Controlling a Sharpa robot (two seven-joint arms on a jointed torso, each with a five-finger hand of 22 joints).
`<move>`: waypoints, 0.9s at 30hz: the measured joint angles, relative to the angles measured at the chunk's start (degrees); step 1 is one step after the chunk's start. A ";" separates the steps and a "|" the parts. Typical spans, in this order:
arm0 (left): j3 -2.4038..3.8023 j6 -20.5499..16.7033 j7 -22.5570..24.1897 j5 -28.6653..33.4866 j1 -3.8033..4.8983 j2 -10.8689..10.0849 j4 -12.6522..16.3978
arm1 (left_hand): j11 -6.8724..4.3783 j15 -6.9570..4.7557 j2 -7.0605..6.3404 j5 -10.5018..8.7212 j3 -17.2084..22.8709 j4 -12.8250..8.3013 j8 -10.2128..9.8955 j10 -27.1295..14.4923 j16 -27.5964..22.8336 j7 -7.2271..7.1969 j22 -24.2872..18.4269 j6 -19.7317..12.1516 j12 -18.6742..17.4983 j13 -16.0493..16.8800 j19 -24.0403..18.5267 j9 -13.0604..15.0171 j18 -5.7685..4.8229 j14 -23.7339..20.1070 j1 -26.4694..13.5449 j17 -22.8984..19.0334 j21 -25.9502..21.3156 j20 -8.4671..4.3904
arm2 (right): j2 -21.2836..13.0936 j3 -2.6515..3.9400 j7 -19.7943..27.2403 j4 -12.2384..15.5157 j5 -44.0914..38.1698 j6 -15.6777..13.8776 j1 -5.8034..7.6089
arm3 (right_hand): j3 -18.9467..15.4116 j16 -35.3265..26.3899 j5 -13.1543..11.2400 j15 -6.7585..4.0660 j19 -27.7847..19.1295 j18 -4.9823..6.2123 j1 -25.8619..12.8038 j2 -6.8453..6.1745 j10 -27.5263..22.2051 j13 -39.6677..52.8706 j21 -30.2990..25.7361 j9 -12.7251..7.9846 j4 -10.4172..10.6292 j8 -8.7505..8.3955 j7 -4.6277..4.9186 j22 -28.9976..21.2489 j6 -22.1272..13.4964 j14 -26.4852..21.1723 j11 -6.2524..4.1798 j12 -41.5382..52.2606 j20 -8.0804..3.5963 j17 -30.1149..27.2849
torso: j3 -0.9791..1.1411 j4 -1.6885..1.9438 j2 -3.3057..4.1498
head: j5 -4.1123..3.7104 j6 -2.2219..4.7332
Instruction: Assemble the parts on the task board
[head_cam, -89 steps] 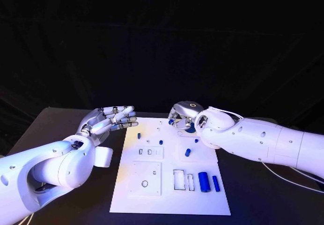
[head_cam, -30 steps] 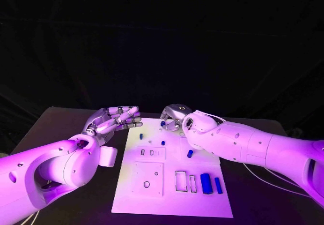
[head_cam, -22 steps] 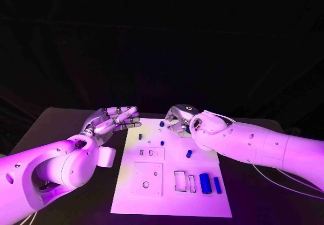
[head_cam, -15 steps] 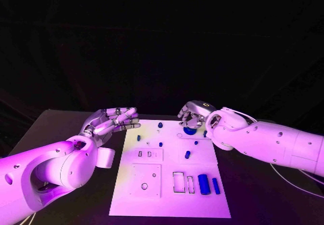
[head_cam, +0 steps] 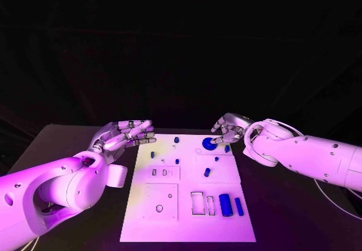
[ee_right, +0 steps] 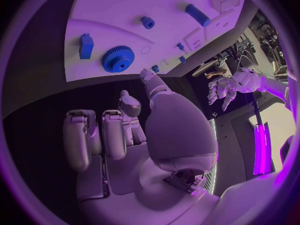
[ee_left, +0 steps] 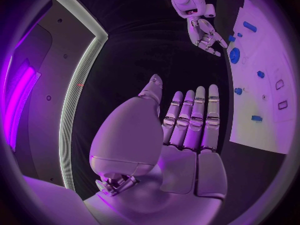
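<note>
We've got the task board (head_cam: 189, 209) flat mid-table with the blue parts on it, a blue gear (head_cam: 209, 144) near its far edge. Our right hand (head_cam: 230, 129) floats just beside that gear, fingers curled in, holding nothing. Our left hand (head_cam: 122, 135) hangs off the board's left side, fingers straight and side by side, holding nothing either.

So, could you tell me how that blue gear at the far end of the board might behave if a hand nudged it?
The blue gear lies flat on the task board, so it would probably slide, not roll. It looks stiff and light. Its toothed rim should give fingers some purchase.
</note>
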 measured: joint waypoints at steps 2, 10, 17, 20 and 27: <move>-0.01 0.05 -0.03 0.01 0.00 0.02 -0.06 | 0.00 0.00 0.00 0.00 0.00 0.00 0.00 0.00 0.00 0.00 0.00 0.00 0.00 0.00 0.00 0.00 0.00 0.00 0.00 0.00 0.00 0.00 | 0.50 0.00 -0.18 -0.72 0.30 0.65 -0.13 | -0.51 0.08 0.00 0.19 -0.19 0.00 0.12 0.12 0.25 1.62 0.21 0.02 0.28 0.24 0.06 0.00 -0.23 -0.19 0.25 1.42 0.19 0.00 | 0.00 0.03 0.02 | -0.01 -0.10; -0.01 0.20 -0.11 0.01 0.00 0.09 -0.29 | 0.00 0.00 0.00 0.00 0.00 0.00 0.00 0.00 0.00 0.00 0.00 0.00 0.00 0.00 0.00 0.00 0.00 0.00 0.00 0.00 0.00 0.00 | 2.08 -0.03 -0.66 -2.61 0.58 2.53 -0.78 | -1.56 1.14 0.21 0.40 0.02 0.00 0.61 0.61 2.57 7.06 0.64 0.23 1.13 1.30 0.16 -0.01 -1.13 0.00 0.29 6.30 0.39 0.00 | -0.03 0.08 0.01 | 0.04 -0.46; 0.00 0.26 -0.14 0.01 0.00 0.10 -0.36 | 0.00 0.00 0.00 0.00 0.00 0.00 0.00 0.00 0.00 0.00 0.00 0.00 0.00 0.00 0.00 0.00 0.00 0.00 0.00 0.00 0.00 0.00 | 2.79 -0.03 -1.00 -3.88 0.42 3.41 -0.98 | -1.64 1.14 0.21 0.40 0.02 0.00 1.12 0.54 2.57 7.84 0.64 0.23 1.18 1.36 0.35 -0.01 -1.33 0.00 0.28 6.84 0.39 -0.01 | -0.07 0.02 -0.04 | 0.16 -0.62; 0.00 0.28 -0.15 0.01 0.00 0.11 -0.38 | 0.00 0.00 0.00 0.00 0.00 0.00 0.00 0.00 0.00 0.00 0.01 0.00 0.00 0.00 0.00 0.00 0.00 0.00 0.00 0.00 0.00 0.00 | 3.16 -0.03 -1.10 -4.51 0.37 3.62 -1.01 | -1.78 1.14 0.21 0.40 0.02 0.00 1.12 0.54 2.57 7.84 0.64 0.23 1.04 1.36 0.35 -0.02 -1.33 0.00 0.28 6.84 0.39 -0.01 | -0.07 0.02 -0.05 | 0.12 -0.66; 0.01 0.32 -0.19 0.01 0.00 0.19 -0.46 | 0.00 0.00 0.00 0.00 0.00 0.00 0.00 0.00 0.00 0.00 0.01 0.00 0.00 0.00 0.00 0.00 0.00 0.00 0.00 0.00 0.00 0.00 | 4.49 -0.12 -1.15 -6.14 0.30 4.08 -1.12 | -1.94 1.47 0.43 0.40 -0.18 0.00 1.22 0.64 2.57 8.03 0.87 0.28 1.19 1.41 0.35 -0.02 -1.73 0.00 0.29 6.84 0.59 -0.02 | -0.07 0.05 -0.08 | 0.05 -0.70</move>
